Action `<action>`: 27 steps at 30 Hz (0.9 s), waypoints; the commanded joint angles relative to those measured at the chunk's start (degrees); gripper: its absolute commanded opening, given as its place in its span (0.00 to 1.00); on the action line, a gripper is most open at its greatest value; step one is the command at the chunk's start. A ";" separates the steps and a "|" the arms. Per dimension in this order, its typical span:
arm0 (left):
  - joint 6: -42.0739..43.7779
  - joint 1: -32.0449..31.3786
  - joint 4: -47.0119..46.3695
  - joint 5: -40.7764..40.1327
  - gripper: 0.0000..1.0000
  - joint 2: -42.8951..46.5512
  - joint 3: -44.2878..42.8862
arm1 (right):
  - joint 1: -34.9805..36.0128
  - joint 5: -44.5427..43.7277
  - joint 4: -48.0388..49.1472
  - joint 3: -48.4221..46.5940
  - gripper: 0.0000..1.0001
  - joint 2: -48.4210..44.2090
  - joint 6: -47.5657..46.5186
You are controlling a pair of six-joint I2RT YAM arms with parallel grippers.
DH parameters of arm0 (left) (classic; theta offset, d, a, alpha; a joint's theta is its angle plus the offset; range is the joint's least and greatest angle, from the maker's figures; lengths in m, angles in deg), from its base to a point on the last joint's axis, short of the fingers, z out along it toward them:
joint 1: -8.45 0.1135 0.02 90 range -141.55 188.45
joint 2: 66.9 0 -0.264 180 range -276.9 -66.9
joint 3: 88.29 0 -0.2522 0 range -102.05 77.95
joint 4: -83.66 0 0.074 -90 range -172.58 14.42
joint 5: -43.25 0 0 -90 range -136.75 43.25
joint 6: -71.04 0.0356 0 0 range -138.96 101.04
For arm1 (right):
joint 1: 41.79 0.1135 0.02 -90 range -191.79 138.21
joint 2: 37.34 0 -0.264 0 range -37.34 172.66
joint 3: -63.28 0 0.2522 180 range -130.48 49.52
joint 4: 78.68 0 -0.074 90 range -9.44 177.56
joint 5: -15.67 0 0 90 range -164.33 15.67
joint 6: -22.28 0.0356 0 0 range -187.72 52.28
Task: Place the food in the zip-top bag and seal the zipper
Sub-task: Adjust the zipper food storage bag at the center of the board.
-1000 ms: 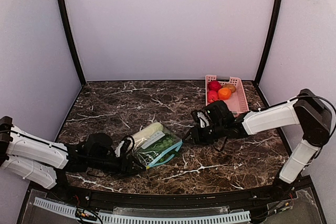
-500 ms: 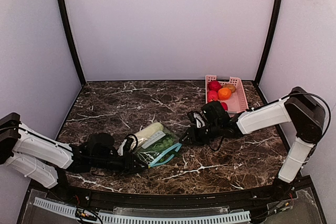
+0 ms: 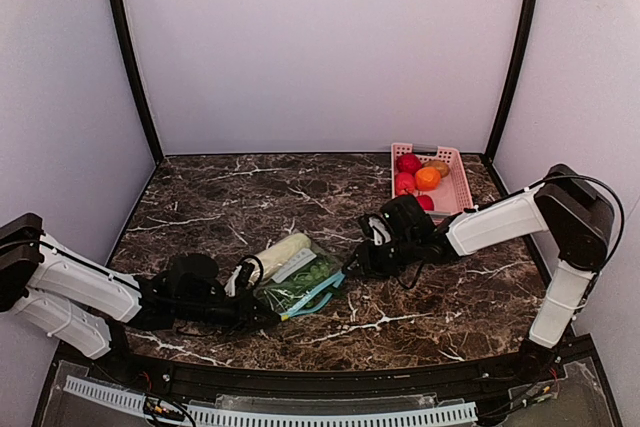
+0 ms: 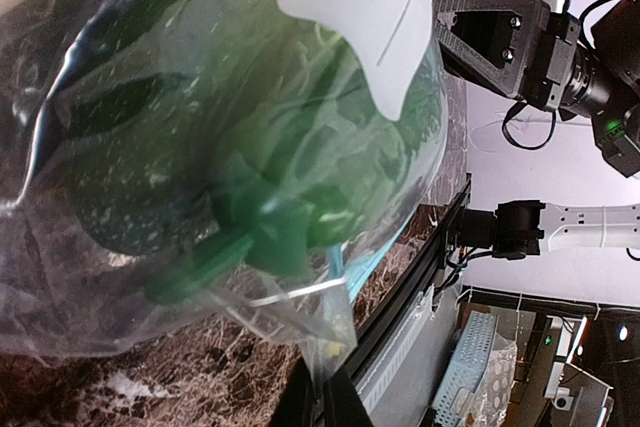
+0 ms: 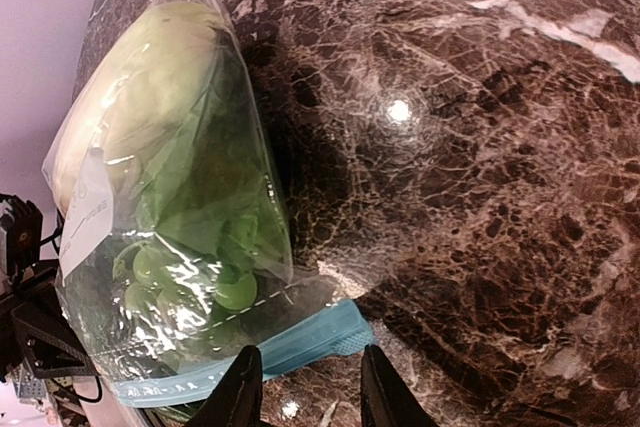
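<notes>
Left gripper (image 3: 265,316): mine, low on the dark marble table (image 3: 220,207) at the near-left corner of the clear crinkly zip-top bag (image 3: 300,282). Jaws were wide a sec ago, now together. In the wrist view the bag's corner film tapers right into them, so I read it as clamped on the bag.
Right gripper (image 5: 307,367): has stayed at the bag's far end. Fingers (image 5: 243,387) apart, nothing between them yet. The end of the thin teal-blue zipper strip (image 5: 290,349) sits just ahead of the gap.
Bag: flat on the table between my two grippers, label patch up, zipper along the near-right edge.
Food: pale whitish-green gourd (image 5: 150,77), leafy green veg (image 5: 200,197) and small green grapes (image 5: 230,287) all inside the film. Nothing of it loose on the table.
Zipper: can't tell if any part is pressed shut; strip looks wavy.
Meaning: loading looks done, sealing is the step in hand. Left pins the corner, right prob. needs to close on the strip end and run along it.
Risk: film is slippery, so the bag could drag with the right gripper if my left hold is only on a thin bit of film.
Aside: pink slatted basket (image 3: 462,187) w/ red and orange fruit at far right, not in play.
</notes>
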 commanded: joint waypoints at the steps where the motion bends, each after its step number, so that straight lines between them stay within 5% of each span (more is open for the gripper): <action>1: -0.26 -0.32 -0.85 -0.85 0.01 0.12 1.08 | -1.20 -3.20 -1.23 -0.13 0.34 -1.57 1.10; 6: -0.36 -0.36 -0.83 -0.84 0.01 0.30 0.97 | -1.99 -1.80 -1.04 -0.68 0.37 -0.29 1.52; 18: -0.42 -0.31 0.16 -0.97 0.01 1.49 0.69 | -1.95 4.07 1.25 -2.80 0.26 3.14 1.13; 24: -0.59 -0.33 0.23 -1.18 0.01 2.02 0.67 | -1.95 5.85 2.61 -2.65 0.00 3.27 2.12; 27: -1.48 -0.32 -1.34 -1.39 0.01 3.55 0.90 | -2.03 6.57 2.41 -2.35 0.00 1.75 3.95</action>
